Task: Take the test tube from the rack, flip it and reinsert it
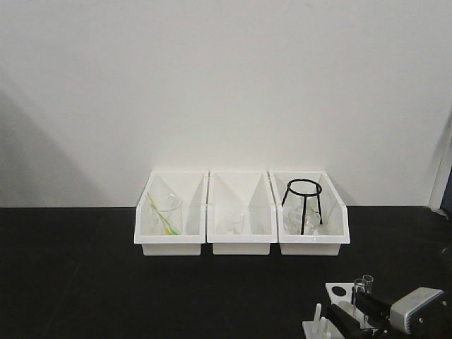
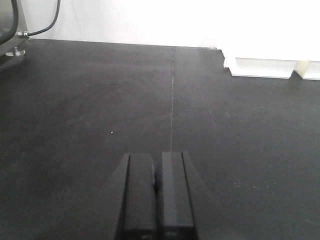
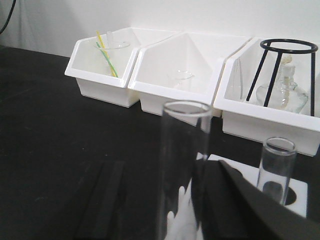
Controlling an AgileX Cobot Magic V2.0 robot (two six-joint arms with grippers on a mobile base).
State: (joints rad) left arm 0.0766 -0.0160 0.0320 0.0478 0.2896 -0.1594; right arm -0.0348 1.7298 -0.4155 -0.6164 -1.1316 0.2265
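Note:
The white rack (image 1: pixel 342 291) stands at the bottom right of the table, with its pegs (image 1: pixel 321 326) at its near left. Two clear test tubes (image 1: pixel 362 285) stand upright in it. In the right wrist view the nearer tube (image 3: pixel 185 150) stands between my right gripper's (image 3: pixel 167 167) fingers. The jaws are open: the left finger (image 3: pixel 105 200) is apart from the tube and the right finger (image 3: pixel 240 200) is close beside it. The second tube (image 3: pixel 275 167) stands in a hole of the rack plate (image 3: pixel 302 195). My left gripper (image 2: pixel 157 157) is shut and empty over bare black table.
Three white open-front bins (image 1: pixel 241 244) stand in a row at the back. The left one holds a beaker with a yellow-green straw (image 1: pixel 166 215), the middle a small beaker (image 1: pixel 234 220), the right a black wire tripod (image 1: pixel 304 205) and a glass lamp.

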